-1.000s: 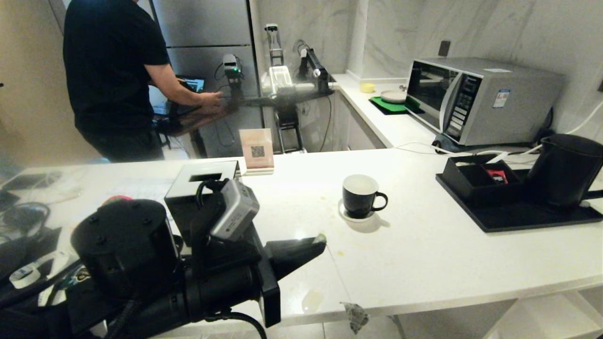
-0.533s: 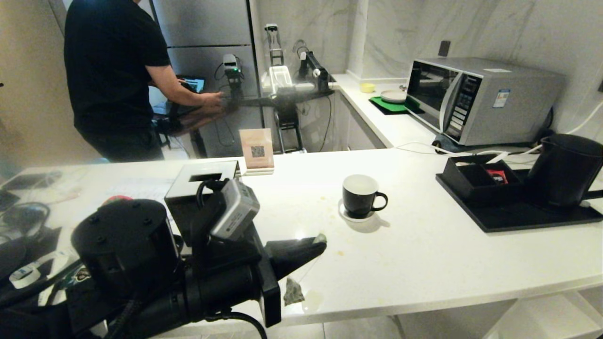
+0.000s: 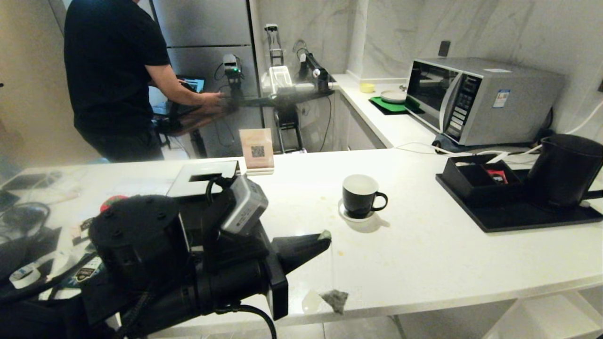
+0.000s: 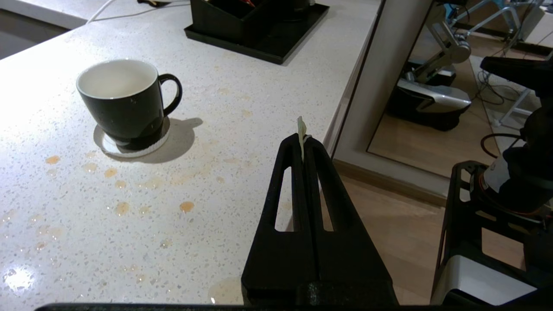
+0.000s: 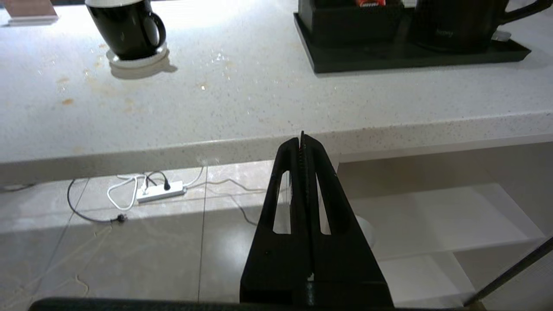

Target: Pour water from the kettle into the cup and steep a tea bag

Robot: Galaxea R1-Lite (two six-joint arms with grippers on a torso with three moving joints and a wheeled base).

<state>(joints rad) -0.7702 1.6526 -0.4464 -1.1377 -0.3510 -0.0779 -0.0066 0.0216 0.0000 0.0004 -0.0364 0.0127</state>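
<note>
Left gripper (image 3: 323,235): black fingers pressed together on the pale green tag (image 4: 301,128); small mesh tea bag (image 3: 335,299) dangling on its string at the white speckled counter (image 3: 424,254) edge, well short of the black white-lined cup (image 3: 360,195). Tall matte-black kettle (image 3: 565,169): on the black tray (image 3: 518,214) beyond the cup. Right gripper (image 5: 302,140): fully closed, empty, in front of the counter edge, above its top.

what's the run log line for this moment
left gripper: shut on tea bag tag, tea bag dangling at counter edge | right gripper: shut, empty, above counter height, in front of it | cup: on saucer | kettle: on tray
</note>
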